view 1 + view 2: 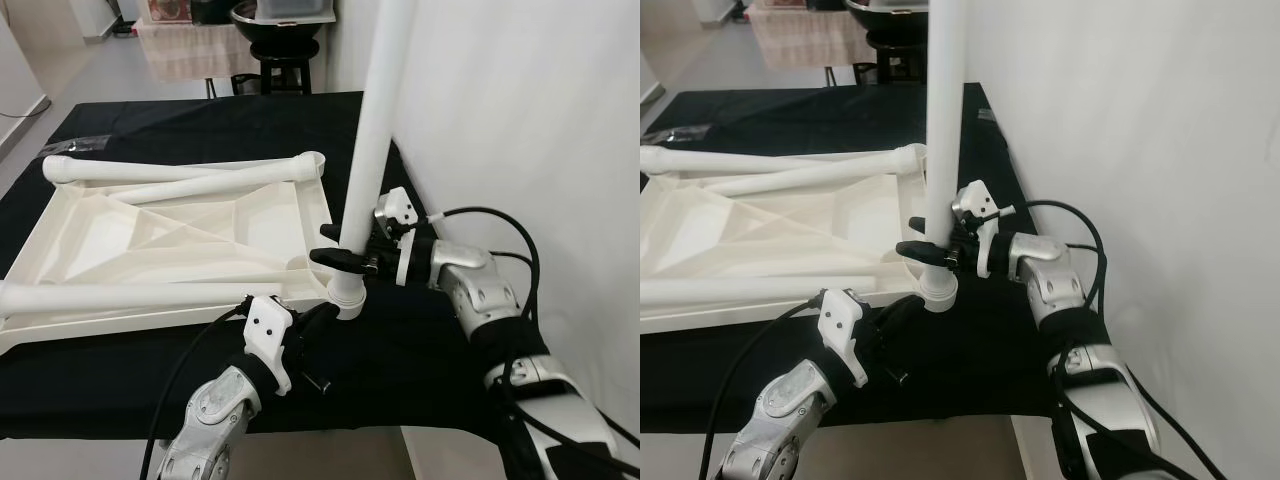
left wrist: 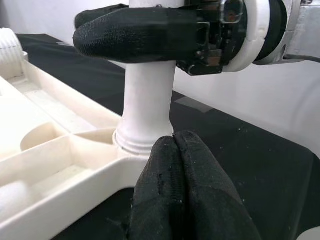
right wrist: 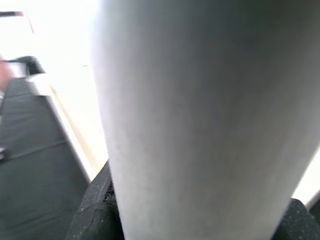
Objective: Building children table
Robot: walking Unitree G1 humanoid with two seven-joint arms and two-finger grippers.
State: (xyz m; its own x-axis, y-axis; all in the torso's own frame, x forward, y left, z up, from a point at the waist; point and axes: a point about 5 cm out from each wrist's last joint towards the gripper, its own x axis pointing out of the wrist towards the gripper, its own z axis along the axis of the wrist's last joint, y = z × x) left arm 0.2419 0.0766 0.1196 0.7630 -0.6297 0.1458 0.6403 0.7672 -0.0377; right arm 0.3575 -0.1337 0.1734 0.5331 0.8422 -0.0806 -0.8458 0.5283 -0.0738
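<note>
On the black-draped tabletop lies the upturned white table panel, three loose legs resting across it. At its near right corner an upright leg stands in the socket, the right gripper fingers clamped round it. Just below, the left gripper fingers are pressed together, empty, touching the corner.

We see the upturned table panel lying on the tabletop, with three legs resting across it. At its near right corner one leg stands upright, beside the wall on the right.
</note>
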